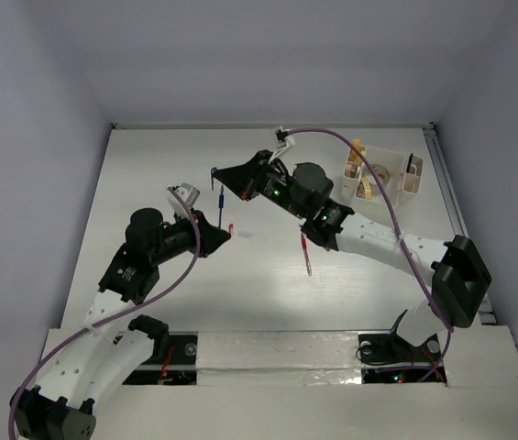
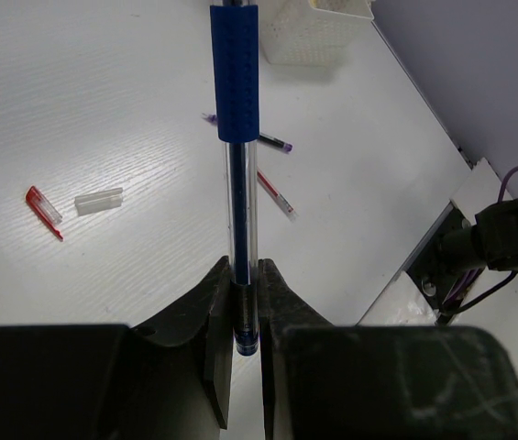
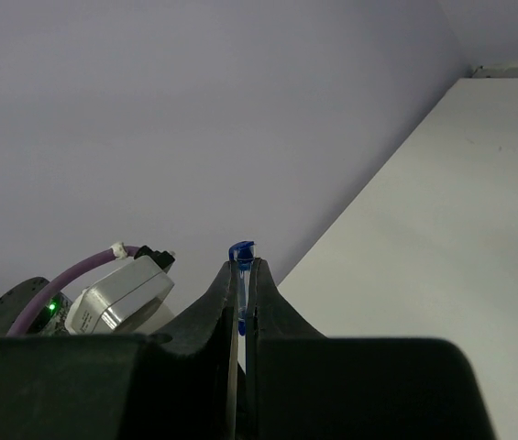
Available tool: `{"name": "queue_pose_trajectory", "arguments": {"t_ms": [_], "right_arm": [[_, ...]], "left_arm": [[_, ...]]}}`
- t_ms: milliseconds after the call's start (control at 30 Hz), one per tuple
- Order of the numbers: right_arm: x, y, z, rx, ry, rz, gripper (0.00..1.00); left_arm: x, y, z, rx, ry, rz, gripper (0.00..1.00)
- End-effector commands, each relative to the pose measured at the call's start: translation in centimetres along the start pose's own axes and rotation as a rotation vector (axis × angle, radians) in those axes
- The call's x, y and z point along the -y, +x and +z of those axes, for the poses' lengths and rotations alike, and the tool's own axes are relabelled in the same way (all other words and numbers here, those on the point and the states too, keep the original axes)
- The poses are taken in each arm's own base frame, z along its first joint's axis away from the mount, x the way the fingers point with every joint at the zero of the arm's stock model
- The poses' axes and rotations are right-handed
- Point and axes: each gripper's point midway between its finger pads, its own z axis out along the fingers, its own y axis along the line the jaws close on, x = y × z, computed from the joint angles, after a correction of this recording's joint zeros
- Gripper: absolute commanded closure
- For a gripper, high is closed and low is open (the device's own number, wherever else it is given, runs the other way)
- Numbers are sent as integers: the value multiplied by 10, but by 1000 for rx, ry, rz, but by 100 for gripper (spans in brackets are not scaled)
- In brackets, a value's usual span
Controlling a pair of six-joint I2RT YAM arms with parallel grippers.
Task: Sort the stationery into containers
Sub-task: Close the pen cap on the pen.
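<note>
— What is the left claw (image 2: 245,271) doing?

— It is pinched shut on the lower end of the blue pen (image 2: 238,183). In its wrist view the pen runs straight up the middle of the frame, with its blue grip sleeve near the top.

— And the right claw (image 3: 243,268)?

— It is closed narrow on a small blue piece (image 3: 241,249) that sticks out just past its tips. Seen from above, that claw sits at the pen's far end, just left of centre. The left claw is at the near end.

— Where is the rest?

— A red pen (image 1: 306,255) lies on the tabletop (image 1: 148,165) right of centre, well apart from both claws. A red cap (image 2: 43,209) and a clear piece (image 2: 99,200) lie near each other at the left of the left wrist view. The organizer (image 1: 414,180) stands at the upper right of the overhead view, with a beige tape roll (image 1: 383,169) in one compartment.
</note>
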Motion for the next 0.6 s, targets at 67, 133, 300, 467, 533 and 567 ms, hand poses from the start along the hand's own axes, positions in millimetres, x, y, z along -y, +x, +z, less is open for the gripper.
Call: {"name": "queue_pose_trajectory", "arguments": {"t_ms": [67, 133, 300, 467, 533, 567], "right_arm": [[-8, -30, -1, 97, -28, 6, 100], [-6, -28, -2, 94, -23, 7, 100], [1, -29, -5, 102, -8, 11, 100], [4, -24, -4, 88, -2, 16, 100], [4, -23, -4, 84, -2, 20, 100], [4, -21, -4, 80, -9, 22, 100]], "left_arm": [[8, -9, -2, 43, 36, 43, 100], [8, -11, -2, 48, 32, 45, 100], [8, -12, -3, 54, 27, 45, 100], [7, -12, -3, 57, 23, 44, 100], [7, -12, -4, 59, 24, 45, 100], [7, -13, -4, 60, 21, 45, 100]]}}
